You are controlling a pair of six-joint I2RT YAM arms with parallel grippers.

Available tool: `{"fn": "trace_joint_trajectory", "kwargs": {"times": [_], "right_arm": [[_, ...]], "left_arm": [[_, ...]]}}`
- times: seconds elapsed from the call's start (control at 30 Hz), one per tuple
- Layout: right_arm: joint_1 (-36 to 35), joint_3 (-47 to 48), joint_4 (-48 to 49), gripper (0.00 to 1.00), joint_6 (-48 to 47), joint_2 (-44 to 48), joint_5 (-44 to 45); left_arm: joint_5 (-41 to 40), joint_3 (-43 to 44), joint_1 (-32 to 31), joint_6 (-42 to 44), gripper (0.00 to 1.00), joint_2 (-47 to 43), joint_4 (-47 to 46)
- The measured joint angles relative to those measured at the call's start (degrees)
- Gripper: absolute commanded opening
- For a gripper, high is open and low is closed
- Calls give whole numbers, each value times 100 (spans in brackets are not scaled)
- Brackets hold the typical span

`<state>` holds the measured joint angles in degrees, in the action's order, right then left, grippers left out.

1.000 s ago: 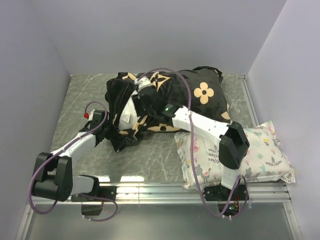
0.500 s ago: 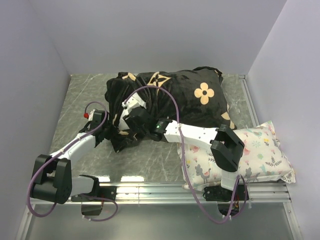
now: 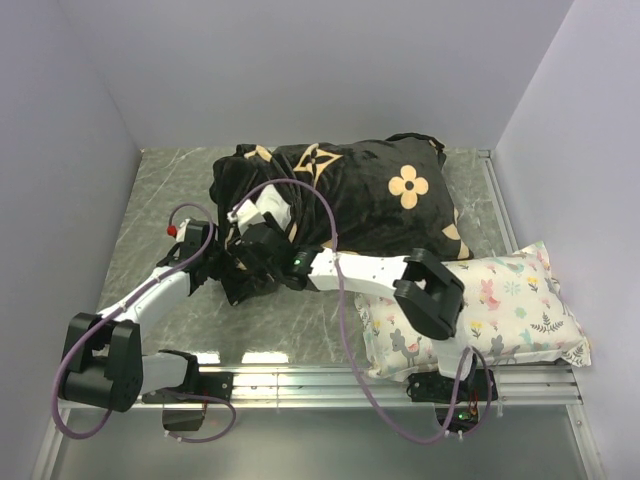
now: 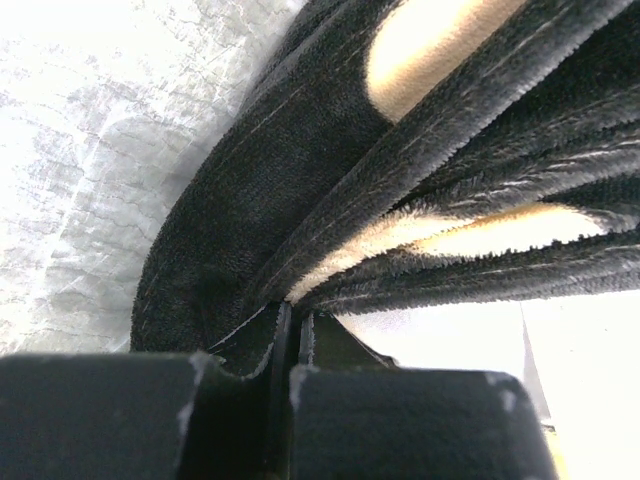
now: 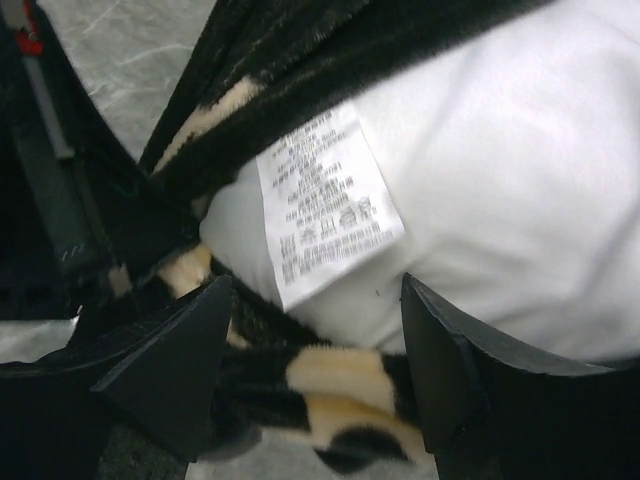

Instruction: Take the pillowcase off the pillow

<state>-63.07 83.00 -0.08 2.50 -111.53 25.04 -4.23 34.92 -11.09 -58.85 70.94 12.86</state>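
The black plush pillowcase (image 3: 350, 200) with tan flower motifs lies at the back middle of the table, its open end facing left. My left gripper (image 3: 220, 263) is shut on the pillowcase's hem; the left wrist view shows the jaws (image 4: 292, 320) pinched on black fabric (image 4: 330, 150). My right gripper (image 3: 250, 243) is at the same open end, close beside the left one. In the right wrist view it (image 5: 320, 370) is open, its fingers either side of the white pillow's (image 5: 500, 180) corner with a care label (image 5: 325, 200) and a fold of hem (image 5: 330, 390).
A smaller white floral-print pillow (image 3: 510, 310) lies at the near right, under my right arm's elbow. Grey walls close in the table on the left, back and right. A metal rail (image 3: 300, 370) runs along the near edge.
My right gripper has moved left and nearer, from on top of the pillowcase down to its open end beside my left gripper. The left arm has stayed put.
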Motion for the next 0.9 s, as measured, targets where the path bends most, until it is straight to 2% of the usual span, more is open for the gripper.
{"fn": "trace_joint_trajectory", "kwargs": {"times": [0.1,0.23,0.33,0.47,0.63,0.8,0.9], "right_arm": [[0,365,-33,78,-122,-382,66],[0,420,-66,90,-271,-542,170],[-7,640,-190,95,-317,-675,317],[0,1064,-442,96,-299,-909,437],[66,1436,-745,93,-57,-1139,278],[114,1620,-992,83,85,-1215,127],[208,1665,-1043,67,234,-1261,-50]], "left_arm": [[-2,0,0,31,1,-26,17],[-13,2,-4,98,0,-114,79],[-13,4,-7,114,0,-149,114],[-17,7,-9,111,1,-205,120],[-125,13,9,94,1,-238,129],[-177,13,13,68,0,-256,133],[-205,13,28,26,1,-258,140]]}}
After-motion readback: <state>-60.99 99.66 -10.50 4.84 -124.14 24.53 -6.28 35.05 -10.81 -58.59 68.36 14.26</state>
